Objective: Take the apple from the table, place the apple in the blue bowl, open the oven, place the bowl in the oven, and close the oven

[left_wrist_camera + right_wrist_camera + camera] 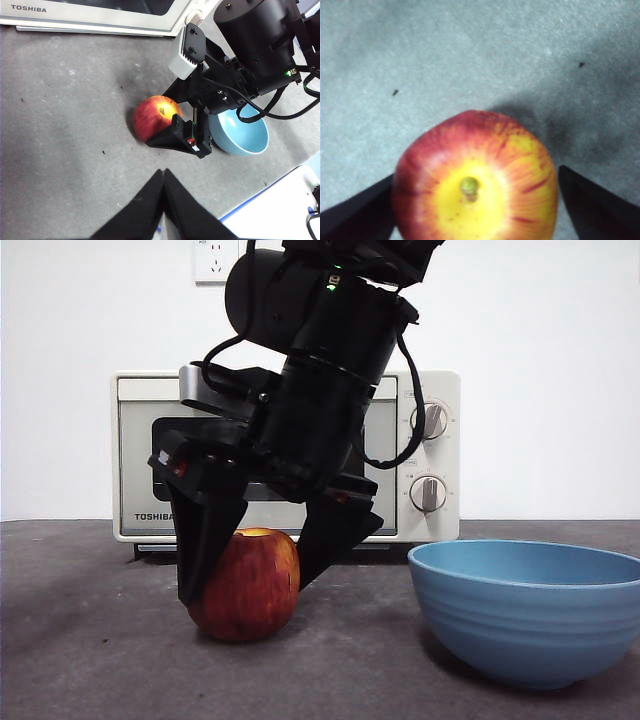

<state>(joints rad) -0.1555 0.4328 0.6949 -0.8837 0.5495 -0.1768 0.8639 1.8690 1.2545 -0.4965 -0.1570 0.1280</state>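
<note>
Front view: one apple (250, 585), one blue bowl (530, 610), one oven (290, 455), all on the dark grey surface (90, 640). Apple sits on the surface, stem end up, in front of the oven door; bowl stands at 3 o'clock from the apple, apart from it, nothing inside. Oven door shut; two knobs (430, 420) stacked on its right panel. One arm comes down from above: right gripper (262, 565), two black fingers (205, 550) spread wide, one on each side of the apple, the left one against or just beside the skin, the other just off it at 3 o'clock. Apple not lifted. Right wrist view: apple (475, 182) centred between the two finger tips, yellow patch and stem facing the camera; whether the tips touch the skin cannot be told. Left wrist view: left gripper (164, 172), fingers closed tip to tip, holding nothing, hanging well back from the apple (155, 117). Same view shows the right gripper (187, 132) over the apple and the bowl (240, 132) beyond it, with the oven (95, 15) edge at 12 o'clock.
</note>
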